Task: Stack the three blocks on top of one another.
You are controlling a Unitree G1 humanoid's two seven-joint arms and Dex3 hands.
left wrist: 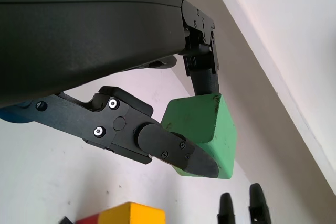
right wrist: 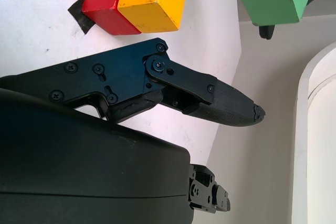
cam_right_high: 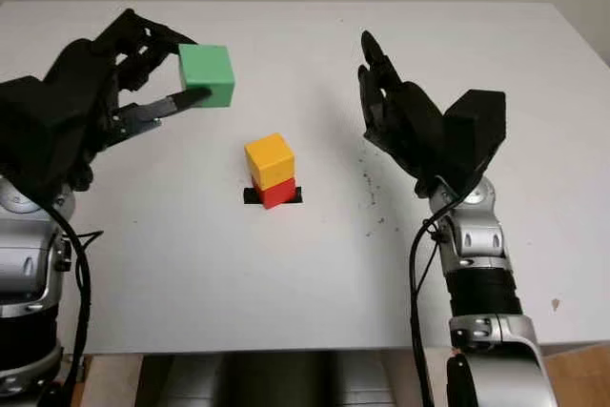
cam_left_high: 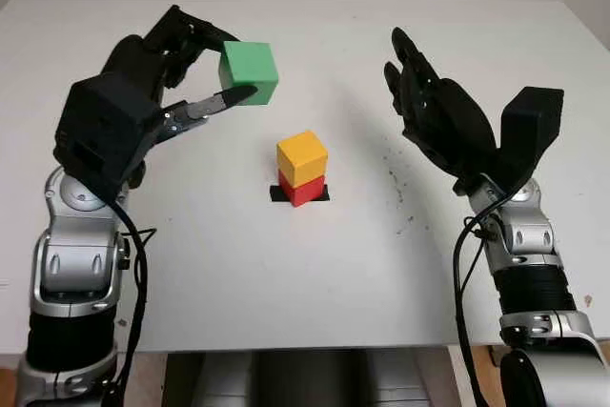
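Observation:
A yellow block [cam_left_high: 302,158] sits on a red block [cam_left_high: 301,190] at the middle of the white table [cam_left_high: 315,274], over a black mark [cam_left_high: 279,194]. My left hand [cam_left_high: 205,73] holds a green block [cam_left_high: 250,72] in the air, up and to the left of that stack, its fingers shut on the block's sides. The left wrist view shows the green block [left wrist: 205,129] pinched between black fingers [left wrist: 178,153]. My right hand [cam_left_high: 429,107] is open, raised to the right of the stack and apart from it.
Small dark specks [cam_left_high: 396,183] lie on the table between the stack and my right hand. The table's front edge [cam_left_high: 286,348] runs near my arms' bases.

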